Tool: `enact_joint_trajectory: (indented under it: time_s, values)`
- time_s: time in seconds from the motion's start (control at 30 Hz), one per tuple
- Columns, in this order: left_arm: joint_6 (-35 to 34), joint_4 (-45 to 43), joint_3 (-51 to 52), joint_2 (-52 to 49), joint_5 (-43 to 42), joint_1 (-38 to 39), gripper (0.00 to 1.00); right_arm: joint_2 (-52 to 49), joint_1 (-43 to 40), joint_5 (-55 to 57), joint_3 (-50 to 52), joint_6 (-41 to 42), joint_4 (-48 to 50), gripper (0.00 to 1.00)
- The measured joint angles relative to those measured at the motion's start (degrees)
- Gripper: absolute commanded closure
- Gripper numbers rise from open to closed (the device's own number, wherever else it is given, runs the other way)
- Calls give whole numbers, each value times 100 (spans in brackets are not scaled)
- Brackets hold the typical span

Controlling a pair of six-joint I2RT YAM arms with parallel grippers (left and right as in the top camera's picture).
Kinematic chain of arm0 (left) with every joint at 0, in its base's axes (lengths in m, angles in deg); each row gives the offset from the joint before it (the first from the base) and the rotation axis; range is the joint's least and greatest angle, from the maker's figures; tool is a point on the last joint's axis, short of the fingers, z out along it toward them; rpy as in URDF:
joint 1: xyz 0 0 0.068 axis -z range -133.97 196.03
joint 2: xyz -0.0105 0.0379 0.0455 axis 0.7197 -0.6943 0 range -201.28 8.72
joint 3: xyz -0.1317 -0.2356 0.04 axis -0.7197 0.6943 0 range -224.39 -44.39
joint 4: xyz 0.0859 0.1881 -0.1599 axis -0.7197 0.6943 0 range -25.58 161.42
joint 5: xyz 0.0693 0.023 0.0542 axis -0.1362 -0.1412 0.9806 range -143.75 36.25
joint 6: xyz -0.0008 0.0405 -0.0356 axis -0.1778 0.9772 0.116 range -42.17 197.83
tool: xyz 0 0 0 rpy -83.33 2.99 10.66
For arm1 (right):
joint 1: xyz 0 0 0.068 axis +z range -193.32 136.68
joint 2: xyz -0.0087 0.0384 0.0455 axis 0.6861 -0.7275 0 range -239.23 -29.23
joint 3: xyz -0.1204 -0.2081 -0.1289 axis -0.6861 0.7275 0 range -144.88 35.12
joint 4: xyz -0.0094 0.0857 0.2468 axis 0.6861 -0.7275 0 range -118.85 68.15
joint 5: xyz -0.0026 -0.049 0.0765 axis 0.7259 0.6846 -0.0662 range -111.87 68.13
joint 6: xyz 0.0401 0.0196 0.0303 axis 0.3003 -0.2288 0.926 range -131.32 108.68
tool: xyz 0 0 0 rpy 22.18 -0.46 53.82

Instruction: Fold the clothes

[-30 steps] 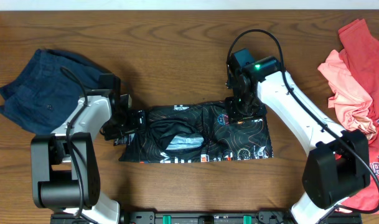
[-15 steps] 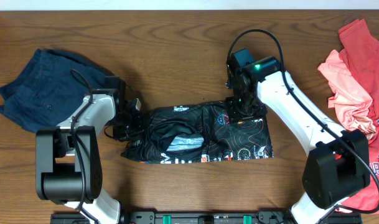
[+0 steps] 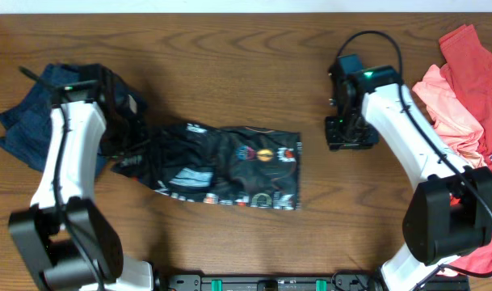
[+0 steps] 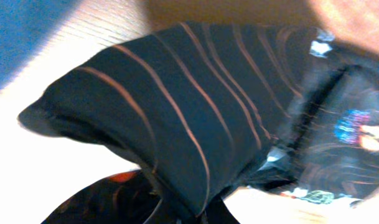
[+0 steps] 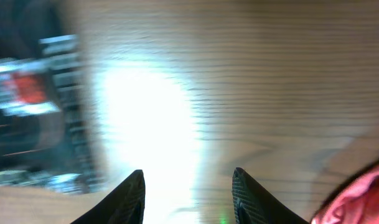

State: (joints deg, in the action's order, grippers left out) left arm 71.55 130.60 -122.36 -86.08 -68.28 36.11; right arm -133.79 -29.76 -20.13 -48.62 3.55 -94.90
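The black jersey [image 3: 221, 166] with thin orange lines lies stretched across the table's middle. Its left end is bunched in my left gripper [image 3: 126, 148], which is shut on the cloth. In the left wrist view the jersey [image 4: 177, 106] fills the frame as a raised fold and hides the fingertips. My right gripper [image 3: 351, 133] hangs open over bare wood just right of the jersey, holding nothing. In its own view the right gripper [image 5: 188, 186] shows wood between the fingers, and the jersey [image 5: 33, 106] blurs at the left edge.
Navy trousers [image 3: 35, 121] lie folded at the far left, right behind my left arm. A heap of pink and red shirts [image 3: 464, 97] covers the right edge, and a red shirt [image 5: 357, 199] shows close to the right gripper.
My left gripper has shut on the jersey's left end and dragged it leftward, stretching the garment out. The right gripper has moved right, off the jersey, onto bare table.
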Motion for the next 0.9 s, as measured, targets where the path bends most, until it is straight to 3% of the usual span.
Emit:
enact_joint_trajectory:
  time_s: [0.17,0.33,0.5,0.53,0.6,0.67,0.9]
  values:
    - [-197,291,-155,339,-299,428,94,0,-160,48,0,-17,2,55]
    - [-603,170,-155,352,-544,1742,94,0,-157,48,0,-66,-2,55]
    - [-1093,-494,-155,260,-564,3141,93,0,-157,42,0,-87,0,55]
    - [-1196,-610,-155,205,-546,3370,87,0,-157,39,0,-90,-2,55]
    - [-1360,-835,-157,37,-492,3788,64,0,-157,31,0,-90,0,55]
    - [-1537,-1025,-157,-214,-479,4081,53,0,-157,20,0,-101,-7,55]
    - [-1523,-1178,-157,-588,-479,4546,54,0,-157,-186,0,-278,-22,53]
